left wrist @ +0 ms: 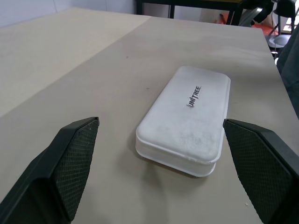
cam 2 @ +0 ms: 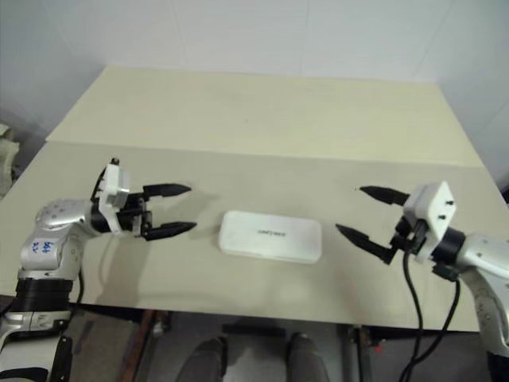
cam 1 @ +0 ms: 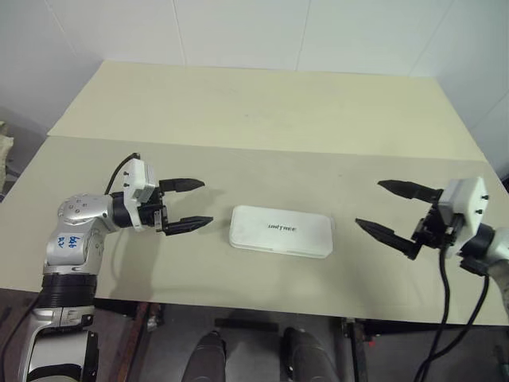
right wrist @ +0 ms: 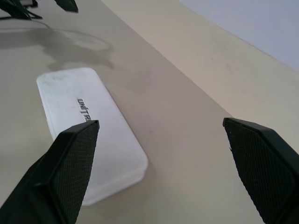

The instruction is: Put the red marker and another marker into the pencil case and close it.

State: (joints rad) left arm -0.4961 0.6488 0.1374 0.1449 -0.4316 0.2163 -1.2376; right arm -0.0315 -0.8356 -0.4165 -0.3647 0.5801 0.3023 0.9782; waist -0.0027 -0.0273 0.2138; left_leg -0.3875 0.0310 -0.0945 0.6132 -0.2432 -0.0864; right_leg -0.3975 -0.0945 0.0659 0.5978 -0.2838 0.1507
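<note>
The flat white hard-plastic pencil case (cam 1: 281,231) with rounded corners lies closed on the beige table (cam 1: 262,111), between both grippers and touching neither. The left gripper (cam 1: 189,204) is spread wide, empty, just beside its left end. The right gripper (cam 1: 391,210) is spread too, empty, further from the case.

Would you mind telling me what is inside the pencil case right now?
The pencil case lies shut on the table, so its lid hides the inside; no marker lies out on the table.
</note>
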